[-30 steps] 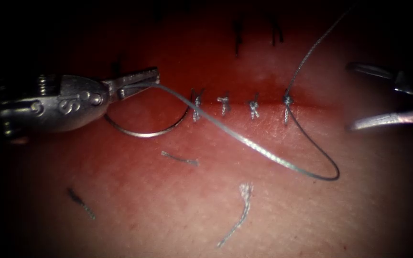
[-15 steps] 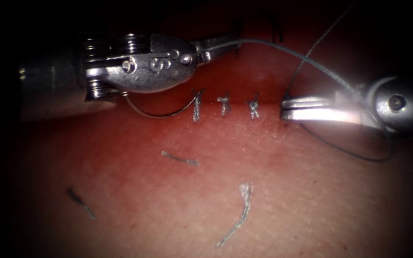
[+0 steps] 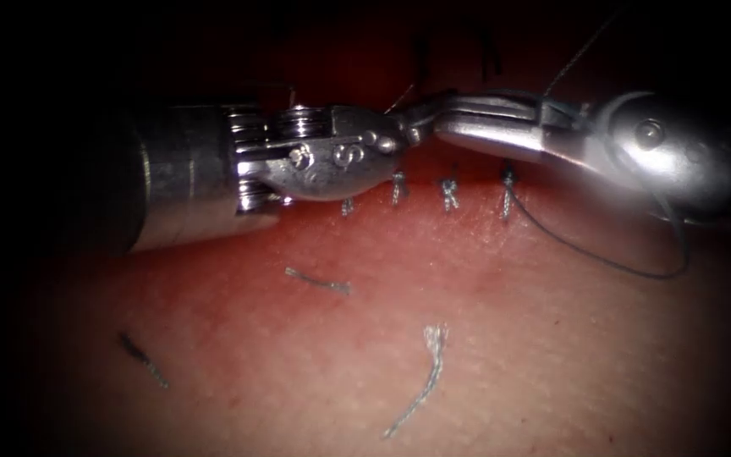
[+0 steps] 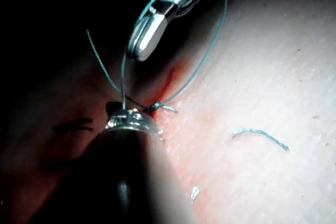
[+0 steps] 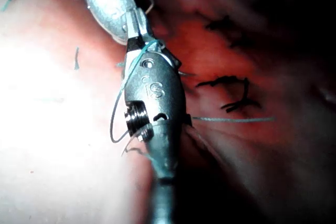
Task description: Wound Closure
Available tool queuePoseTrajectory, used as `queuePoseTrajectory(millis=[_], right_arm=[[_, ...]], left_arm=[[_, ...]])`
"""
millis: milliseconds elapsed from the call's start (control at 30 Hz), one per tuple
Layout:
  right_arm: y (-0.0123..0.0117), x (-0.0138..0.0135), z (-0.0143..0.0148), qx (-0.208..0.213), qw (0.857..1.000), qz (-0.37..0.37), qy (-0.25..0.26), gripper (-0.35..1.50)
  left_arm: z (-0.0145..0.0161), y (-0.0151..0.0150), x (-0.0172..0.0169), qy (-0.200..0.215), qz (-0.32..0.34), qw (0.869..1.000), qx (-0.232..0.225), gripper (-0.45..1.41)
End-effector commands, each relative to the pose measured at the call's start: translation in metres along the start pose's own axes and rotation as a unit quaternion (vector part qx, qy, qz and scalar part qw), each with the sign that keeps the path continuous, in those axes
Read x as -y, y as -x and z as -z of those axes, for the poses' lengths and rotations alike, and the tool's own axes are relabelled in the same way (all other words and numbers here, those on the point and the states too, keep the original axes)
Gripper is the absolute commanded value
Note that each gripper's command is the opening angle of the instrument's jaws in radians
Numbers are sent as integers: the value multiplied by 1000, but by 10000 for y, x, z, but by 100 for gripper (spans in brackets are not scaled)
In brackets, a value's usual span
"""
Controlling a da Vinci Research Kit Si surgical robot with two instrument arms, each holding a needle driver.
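The cut in the tissue runs across the endoscope view, closed by several knotted stitches. My left tool reaches in from the left above the cut, jaws shut on the thread. My right tool comes from the right, jaws shut and empty, tips almost touching the left jaws. The thread rises from the rightmost stitch, sags onto the tissue to the right, then curls around the right tool. A thin curved wire beside the left tool may be the needle; neither tool holds it.
Cut ends of thread lie on the tissue in front of the cut: a short one, a longer frayed one and a dark one. Dark marks sit behind the cut. Red fluid stains the tissue around the stitches.
My left tool has carried the thread up and to the right across the stitches. My right tool came in from the right, shut its open jaws and rose to meet it, the thread now around it.
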Motion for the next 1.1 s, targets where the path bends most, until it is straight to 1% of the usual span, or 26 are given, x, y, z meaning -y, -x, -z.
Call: queuePoseTrajectory(millis=[33, 133, 167, 200, 233, 267, 300, 333, 367, 433, 467, 500, 567, 600, 633, 733, 767, 833, 867, 900, 933, 967, 1033, 1067, 1100], right_arm=[[1, -2, -13, 9, 1000, 1, 23, -35], [7, -13, -6, 39, 994, -59, 82, -35], [11, -18, -2, 49, 988, -98, 107, -35], [14, -22, 2, 56, 983, -120, 124, -35], [23, -29, 11, 65, 971, -169, 154, -35], [23, -29, 11, 65, 971, -169, 154, -35], [27, -31, 13, 70, 966, -189, 163, -35], [35, -37, 15, 80, 954, -227, 177, -1], [35, -37, 15, 80, 954, -227, 177, -1], [50, -44, 16, 104, 938, -272, 189, 52], [50, -44, 16, 104, 938, -272, 189, 52], [56, -46, 18, 107, 932, -288, 192, 62], [64, -48, 21, 100, 924, -316, 192, 66], [68, -50, 24, 96, 918, -333, 195, 67], [73, -51, 28, 89, 908, -359, 198, 67], [78, -53, 34, 86, 902, -372, 203, 67], [83, -53, 39, 87, 895, -385, 206, 69], [85, -54, 41, 93, 893, -389, 208, 71], [89, -56, 44, 107, 885, -402, 210, 73], [89, -56, 44, 107, 885, -402, 210, 73], [95, -58, 43, 114, 876, -420, 208, 79], [95, -58, 43, 114, 876, -420, 208, 79], [101, -59, 41, 115, 866, -441, 207, 83], [108, -60, 38, 123, 859, -454, 203, 88], [108, -60, 38, 123, 859, -454, 203, 88]], left_arm=[[-8, -4, -1, -3, -1, 1000, 2, -45], [-4, -11, -9, -5, -2, 1000, 7, -45], [-2, -13, -13, -6, -2, 1000, 9, -45], [-1, -15, -15, -7, -2, 1000, 10, -45], [3, -18, -21, -6, -4, 1000, 14, -45], [3, -18, -21, -6, -4, 1000, 14, -45], [4, -21, -25, -4, -5, 1000, 16, -45], [6, -26, -32, 0, -3, 1000, 15, -45], [6, -26, -32, 0, -3, 1000, 15, -45], [7, -37, -40, 0, -12, 1000, 16, -45], [7, -37, -40, 0, -12, 1000, 16, -45], [7, -41, -42, 1, -17, 1000, 14, -45], [8, -47, -44, 2, -22, 1000, 11, -45], [9, -50, -46, 1, -25, 1000, 12, -45], [9, -54, -47, 1, -33, 999, 13, -45], [8, -55, -46, 1, -36, 999, 14, -45], [6, -55, -45, 1, -38, 999, 14, -45], [5, -54, -44, 1, -41, 999, 14, -45], [2, -53, -43, 0, -49, 999, 14, -45], [2, -53, -43, 0, -49, 999, 14, -45], [0, -53, -42, 0, -49, 999, 15, -45], [0, -53, -42, 0, -49, 999, 15, -45], [-2, -53, -42, -1, -52, 999, 15, -45], [-4, -54, -42, -1, -54, 998, 16, -45], [-4, -54, -42, -1, -54, 998, 16, -45]])
